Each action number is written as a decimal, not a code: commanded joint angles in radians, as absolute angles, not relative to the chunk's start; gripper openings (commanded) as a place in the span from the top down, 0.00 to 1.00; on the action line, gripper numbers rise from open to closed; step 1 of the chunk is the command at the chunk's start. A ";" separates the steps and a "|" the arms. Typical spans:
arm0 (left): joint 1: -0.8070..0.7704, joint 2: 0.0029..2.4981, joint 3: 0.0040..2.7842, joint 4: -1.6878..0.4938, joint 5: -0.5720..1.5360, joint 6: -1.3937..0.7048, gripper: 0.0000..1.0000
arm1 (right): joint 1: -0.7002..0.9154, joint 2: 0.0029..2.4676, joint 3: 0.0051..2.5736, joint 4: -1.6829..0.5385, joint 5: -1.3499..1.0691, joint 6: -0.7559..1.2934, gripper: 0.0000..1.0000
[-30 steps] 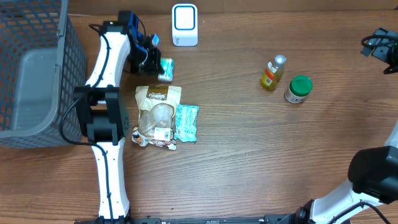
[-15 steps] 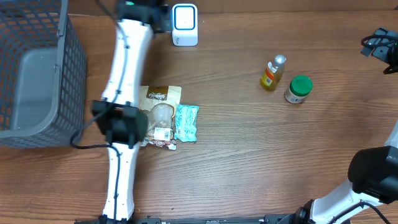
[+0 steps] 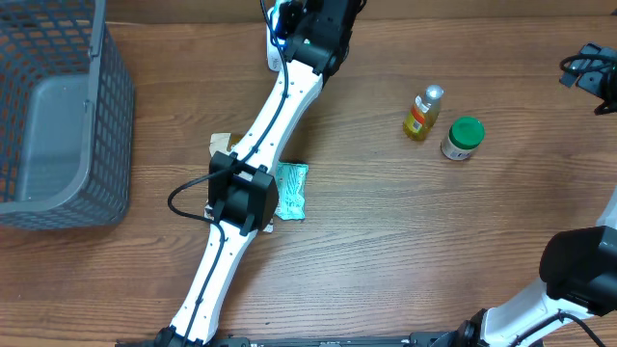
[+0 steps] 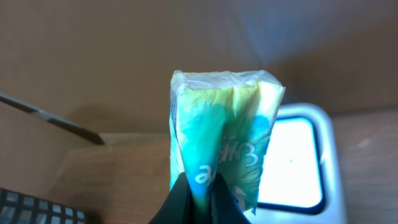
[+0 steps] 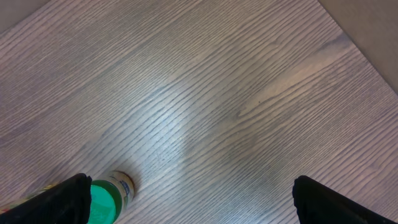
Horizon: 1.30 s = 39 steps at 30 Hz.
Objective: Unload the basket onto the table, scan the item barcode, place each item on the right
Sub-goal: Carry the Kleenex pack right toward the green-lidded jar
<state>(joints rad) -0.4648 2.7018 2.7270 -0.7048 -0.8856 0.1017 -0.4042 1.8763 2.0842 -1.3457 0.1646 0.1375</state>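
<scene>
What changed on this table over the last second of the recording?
The left fingers, shut on the small blue-green packet, carried it off the table to the white scanner at the back, where it is now held up. The bottle, green-lidded jar, teal pack, basket and right fingers stayed put.

Packet (image 4: pixel 217 137) before scanner (image 4: pixel 298 165) (far back), basket (image 3: pixel 111 106) far left, bottle (image 3: pixel 422 114) just left of jar (image 3: pixel 463 138)

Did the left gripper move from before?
Yes. The left gripper, holding a packet, swung from left of the scanner to over it, nearer the bottle.
</scene>
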 commanded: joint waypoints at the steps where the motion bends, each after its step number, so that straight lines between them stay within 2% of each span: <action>1: -0.429 2.726 2.721 -0.702 -0.836 0.143 0.96 | -0.405 1.870 2.093 -1.341 0.172 0.142 0.00; 7: -0.395 2.727 2.716 -0.700 -0.685 0.138 0.96 | -0.405 1.870 2.093 -1.341 0.172 0.142 0.00; 15: -0.385 2.707 2.734 -0.756 -0.674 0.069 0.96 | -0.405 1.870 2.093 -1.341 0.172 0.142 0.00; 17: -0.386 2.682 2.756 -0.816 -0.574 0.039 0.96 | -0.405 1.870 2.093 -1.341 0.172 0.142 0.00; 21: -0.377 2.599 2.788 -0.989 -0.129 0.009 0.96 | -0.405 1.870 2.093 -1.341 0.172 0.142 0.00; 24: -0.374 2.530 2.790 -1.146 0.029 -0.094 0.96 | -0.405 1.870 2.093 -1.341 0.172 0.142 0.00; 31: -0.401 2.489 2.781 -1.553 0.155 -0.262 0.96 | -0.405 1.870 2.093 -1.341 0.172 0.142 0.00; 39: -0.531 2.516 2.668 -1.621 0.249 -0.299 0.96 | -0.405 1.870 2.093 -1.341 0.172 0.142 0.00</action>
<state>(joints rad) -0.4644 2.4905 2.7136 -1.6180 0.1524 -0.2428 -0.4042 1.8763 2.0842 -1.3460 0.1642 0.1379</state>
